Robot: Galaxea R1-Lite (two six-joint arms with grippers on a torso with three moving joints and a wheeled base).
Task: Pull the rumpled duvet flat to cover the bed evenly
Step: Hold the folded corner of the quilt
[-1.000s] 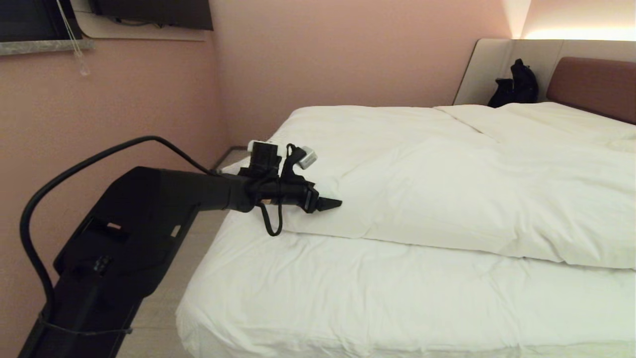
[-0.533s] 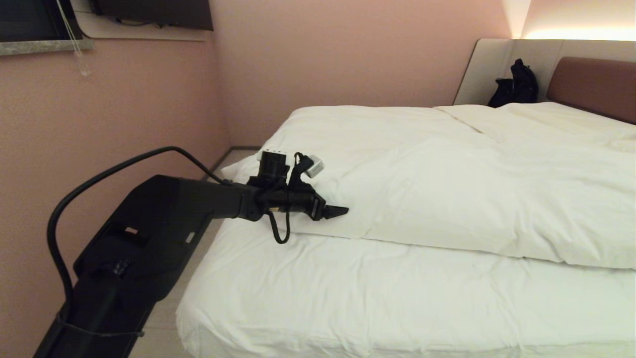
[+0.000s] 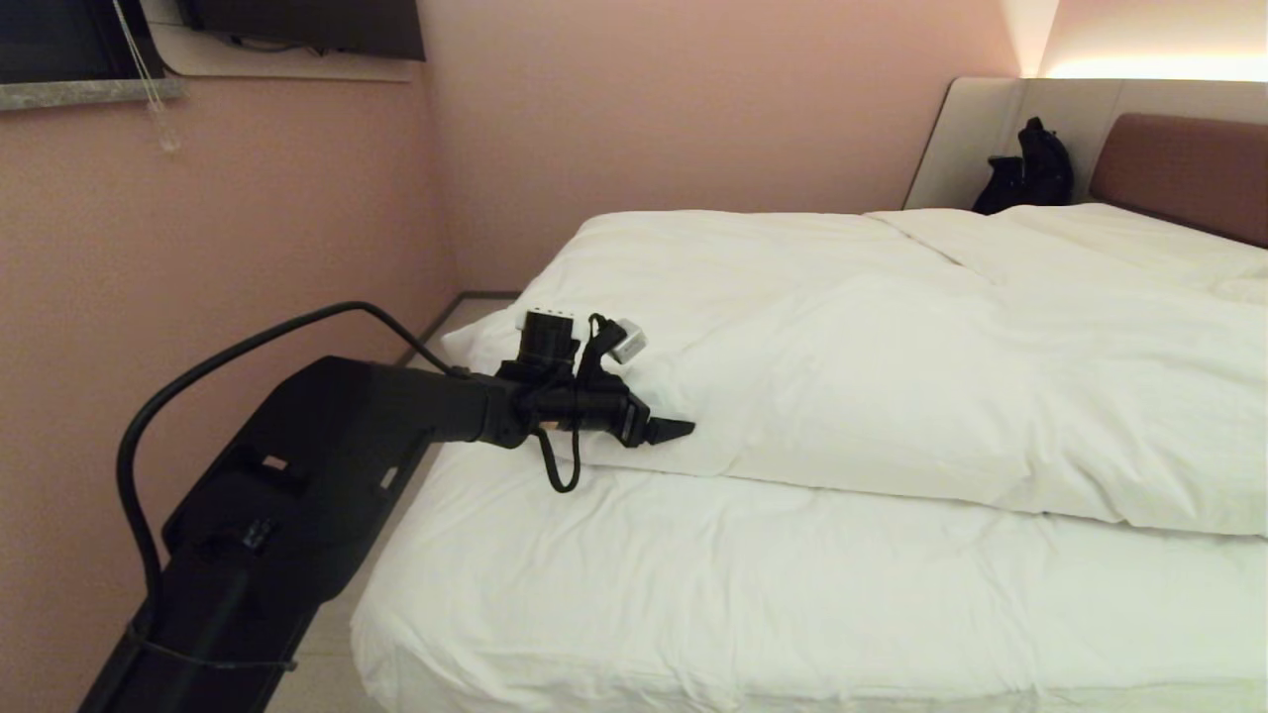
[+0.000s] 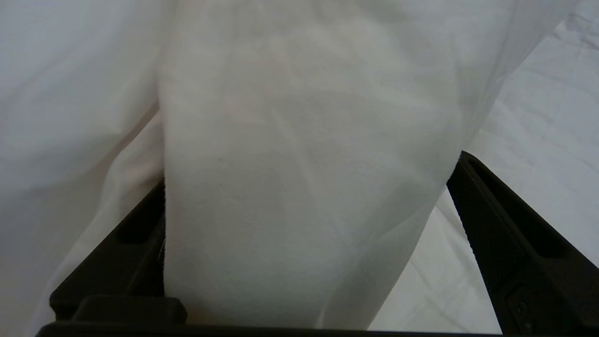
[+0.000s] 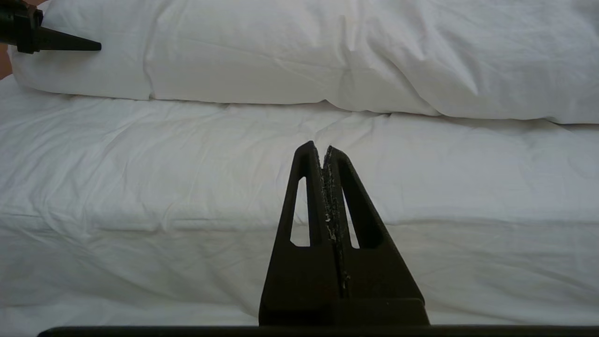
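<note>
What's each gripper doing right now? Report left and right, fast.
Left gripper: open, fingers either side of a fold of the duvet, not clamped.
Right gripper: shut, holding nothing, over the bed.

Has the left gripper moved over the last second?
Yes. In the head view the left gripper has slid slightly rightward and down toward the duvet's near corner, judged against the headboard, which stayed put.

Soft, matt white cloth duvet (image 3: 892, 366); matt black plastic left end effector (image 3: 666, 430).
</note>
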